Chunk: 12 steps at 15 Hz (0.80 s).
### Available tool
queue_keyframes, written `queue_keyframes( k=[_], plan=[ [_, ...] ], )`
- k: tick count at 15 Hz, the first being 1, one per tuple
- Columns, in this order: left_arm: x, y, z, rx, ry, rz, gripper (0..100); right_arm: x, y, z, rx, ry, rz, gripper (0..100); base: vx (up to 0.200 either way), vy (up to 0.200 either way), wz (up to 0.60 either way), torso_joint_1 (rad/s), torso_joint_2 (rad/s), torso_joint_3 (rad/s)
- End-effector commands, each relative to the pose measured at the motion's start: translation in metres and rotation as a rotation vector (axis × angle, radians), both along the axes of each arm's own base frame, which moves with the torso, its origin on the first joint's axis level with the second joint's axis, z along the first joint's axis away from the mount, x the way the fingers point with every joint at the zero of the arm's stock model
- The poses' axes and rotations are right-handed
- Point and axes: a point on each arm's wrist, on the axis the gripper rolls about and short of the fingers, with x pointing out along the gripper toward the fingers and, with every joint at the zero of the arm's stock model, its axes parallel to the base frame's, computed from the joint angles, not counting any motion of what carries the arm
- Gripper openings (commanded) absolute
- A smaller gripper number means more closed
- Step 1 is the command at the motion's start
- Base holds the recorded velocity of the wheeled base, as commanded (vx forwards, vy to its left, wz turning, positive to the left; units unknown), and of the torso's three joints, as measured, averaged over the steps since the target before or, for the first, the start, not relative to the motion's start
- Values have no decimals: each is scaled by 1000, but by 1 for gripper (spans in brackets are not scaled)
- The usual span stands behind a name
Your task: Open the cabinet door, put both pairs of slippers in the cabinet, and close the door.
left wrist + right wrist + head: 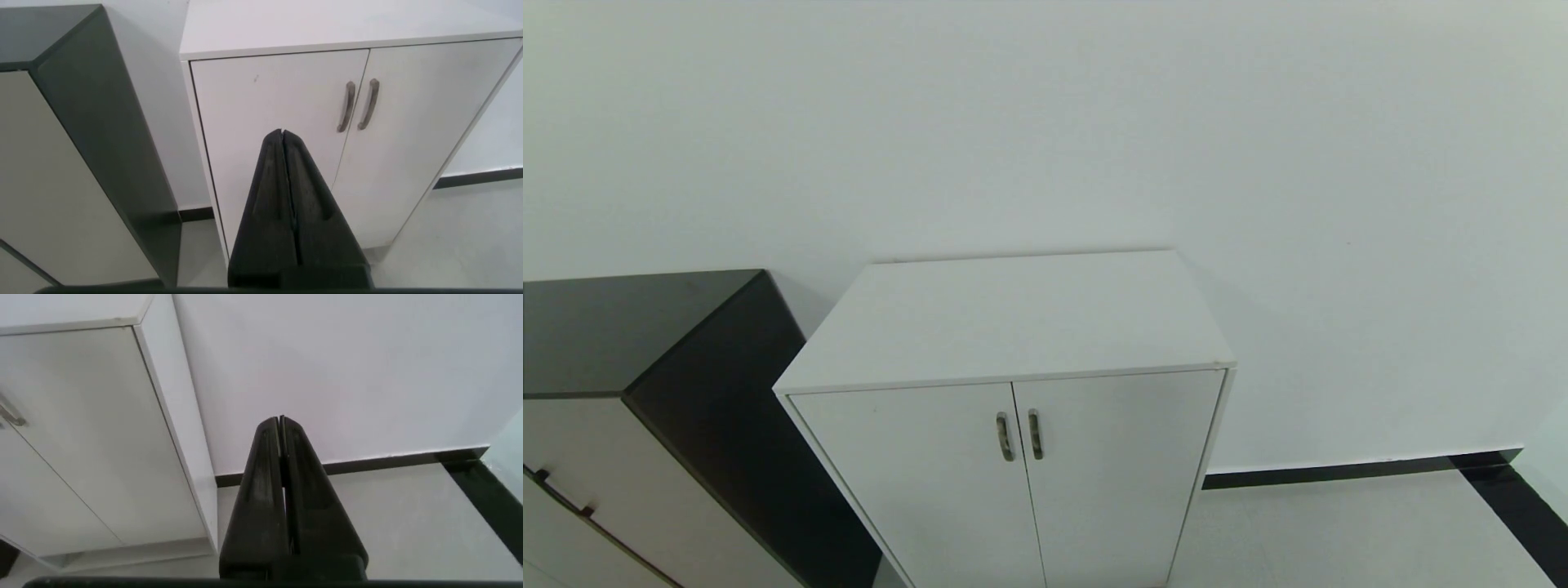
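Left wrist view, left pincer (283, 135) closed, empty

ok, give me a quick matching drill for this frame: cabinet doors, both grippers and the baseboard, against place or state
Things
1. cabinet doors
2. left gripper
3. right gripper
4. black baseboard

Place or state
A. along the foot of the wall
B. fingers shut, facing the white cabinet front
C. both closed, handles side by side at the middle
D. fingers shut, facing the wall beside the white cabinet's side panel

Pairs: 1-C, 2-B, 3-D, 4-A
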Motion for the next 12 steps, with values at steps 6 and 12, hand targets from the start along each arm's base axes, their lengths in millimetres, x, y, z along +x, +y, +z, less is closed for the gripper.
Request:
queue_keyframes(
  k=[6, 12],
  plan=[
    [0, 0, 0, 0, -1, 0, 0, -1, 0, 0, 9, -12, 3, 0, 0, 0, 0, 0, 0, 0],
    [0, 0, 0, 0, 0, 0, 0, -1, 0, -1, 10, -11, 5, 0, 0, 0, 0, 0, 0, 0]
  ],
)
